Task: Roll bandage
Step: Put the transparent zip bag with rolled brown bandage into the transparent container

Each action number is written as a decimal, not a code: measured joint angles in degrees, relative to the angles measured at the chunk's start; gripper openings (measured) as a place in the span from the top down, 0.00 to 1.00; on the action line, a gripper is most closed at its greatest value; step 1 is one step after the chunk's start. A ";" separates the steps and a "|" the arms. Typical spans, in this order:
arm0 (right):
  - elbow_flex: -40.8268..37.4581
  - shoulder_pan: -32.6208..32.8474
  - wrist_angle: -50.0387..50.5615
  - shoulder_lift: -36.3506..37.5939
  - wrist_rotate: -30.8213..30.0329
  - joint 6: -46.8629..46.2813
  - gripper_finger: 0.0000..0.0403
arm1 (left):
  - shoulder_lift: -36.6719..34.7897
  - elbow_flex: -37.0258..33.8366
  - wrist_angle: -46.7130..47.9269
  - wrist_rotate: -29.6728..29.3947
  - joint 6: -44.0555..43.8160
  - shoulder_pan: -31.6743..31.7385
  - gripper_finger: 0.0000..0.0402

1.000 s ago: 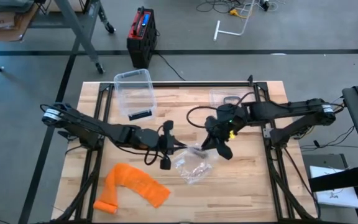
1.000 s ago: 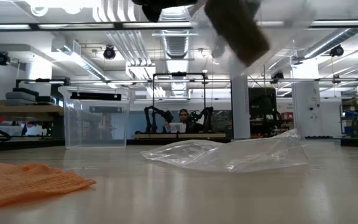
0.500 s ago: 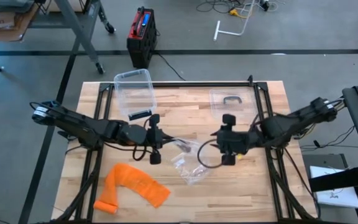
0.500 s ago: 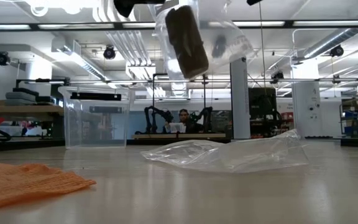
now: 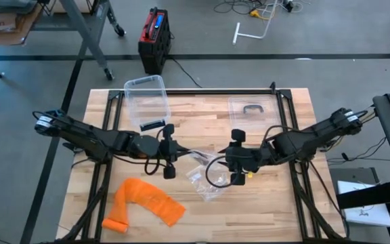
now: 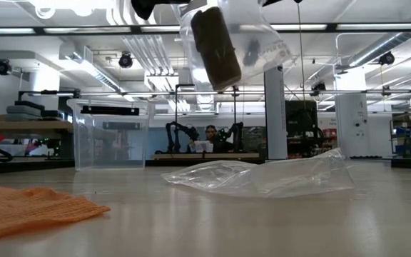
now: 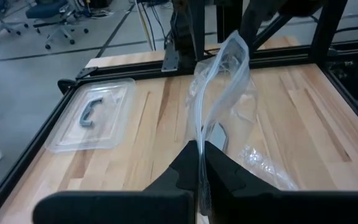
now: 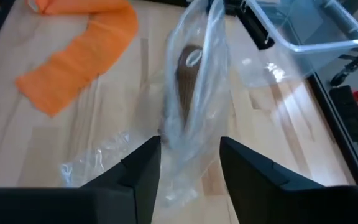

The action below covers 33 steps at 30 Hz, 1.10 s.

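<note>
The wooden table (image 5: 276, 203) carries an orange bandage (image 5: 144, 203), clear bin (image 5: 146, 100), lid (image 5: 248, 109) and empty bag (image 5: 208, 184).

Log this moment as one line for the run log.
left pincer: shut on plastic bag, held above table | right pincer: open, facing bag | orange bandage: flat on table, unrolled

L gripper (image 5: 170, 150) fingers pinched closed, R gripper (image 5: 236, 157) fingers apart, facing mid-table
</note>
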State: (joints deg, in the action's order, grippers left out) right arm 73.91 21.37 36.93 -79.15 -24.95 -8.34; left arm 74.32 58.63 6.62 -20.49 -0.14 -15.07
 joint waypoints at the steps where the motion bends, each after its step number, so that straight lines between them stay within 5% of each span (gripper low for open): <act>1: 0.57 0.00 -0.02 -0.12 0.58 0.01 0.63 | 0.00 -0.02 0.01 0.00 0.00 0.00 1.00; 16: 2.09 -0.12 0.05 -0.33 1.40 0.82 0.98 | 0.02 -0.24 -0.60 0.04 0.02 0.00 1.00; 25: 2.09 -4.12 2.40 -0.46 0.97 1.07 0.99 | 0.04 -0.26 -0.58 2.19 -1.09 0.00 1.00; 27: 2.62 -4.70 3.19 -0.48 4.68 -0.94 0.99 | 0.07 -0.23 -0.45 4.92 -2.49 -0.02 1.00; 31: 4.76 -4.85 1.31 -0.50 25.53 1.33 0.99 | 0.37 2.26 2.26 11.15 -2.87 -0.58 1.00; 33: 5.17 -5.09 1.49 -0.51 25.14 4.73 0.99 | 0.69 3.11 2.93 11.05 -0.95 -0.61 1.00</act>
State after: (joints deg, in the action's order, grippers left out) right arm 79.09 16.28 38.42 -79.67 0.19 -3.61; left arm 75.01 61.74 9.55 -9.44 -1.09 -15.68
